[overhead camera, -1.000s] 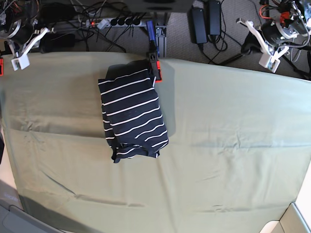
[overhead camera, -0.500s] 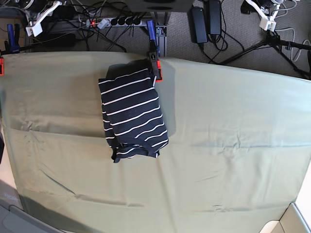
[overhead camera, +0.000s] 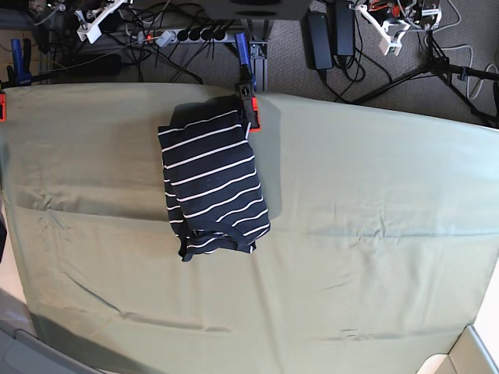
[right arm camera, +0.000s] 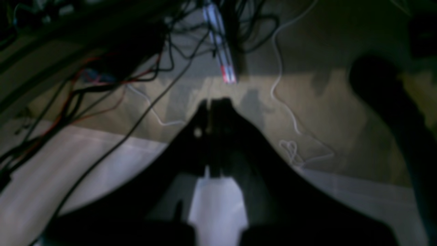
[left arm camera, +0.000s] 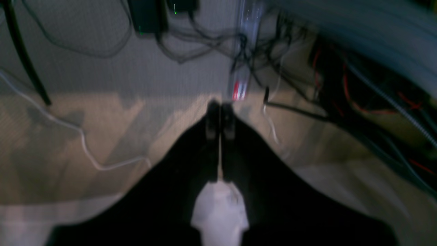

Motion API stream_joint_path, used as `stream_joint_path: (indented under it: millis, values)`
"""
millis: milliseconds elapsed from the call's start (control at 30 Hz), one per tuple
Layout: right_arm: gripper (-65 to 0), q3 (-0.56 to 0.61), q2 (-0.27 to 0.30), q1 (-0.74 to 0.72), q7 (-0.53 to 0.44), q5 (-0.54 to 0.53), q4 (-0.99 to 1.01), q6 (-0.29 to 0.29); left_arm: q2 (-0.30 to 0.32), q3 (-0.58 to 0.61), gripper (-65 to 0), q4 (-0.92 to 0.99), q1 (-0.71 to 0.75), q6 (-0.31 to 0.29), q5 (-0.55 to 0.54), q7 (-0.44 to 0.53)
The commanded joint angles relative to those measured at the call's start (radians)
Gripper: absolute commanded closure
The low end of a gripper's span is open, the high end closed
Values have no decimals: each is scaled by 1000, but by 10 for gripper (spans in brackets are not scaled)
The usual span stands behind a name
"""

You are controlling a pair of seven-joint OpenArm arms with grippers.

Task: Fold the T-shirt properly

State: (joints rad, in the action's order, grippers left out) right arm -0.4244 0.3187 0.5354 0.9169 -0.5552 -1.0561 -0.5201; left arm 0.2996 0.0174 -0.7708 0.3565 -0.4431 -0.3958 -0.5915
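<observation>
No readable text, label, brand, number or sign in any view. Both wrist views too blurred and dark for lettering. Base view: power strip (overhead camera: 187, 34), black adapters (overhead camera: 320, 31) and clamp (overhead camera: 248, 97) too small to show any print. T-shirt (overhead camera: 212, 183) carries only plain white stripes, no logo or tag visible. Green cloth (overhead camera: 366, 234) unmarked.
</observation>
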Motion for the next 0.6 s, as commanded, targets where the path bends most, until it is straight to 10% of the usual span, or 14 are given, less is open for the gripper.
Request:
stream_joint_path:
  millis: [0, 567]
  values:
    - [0, 8, 13, -16, -4, 11, 27, 63, 4, 10, -9, 26, -16, 22, 19, -6]
    - [0, 202, -106, -431, -88, 216, 461, 169, -101, 49, -9, 327, -317, 62, 153, 87]
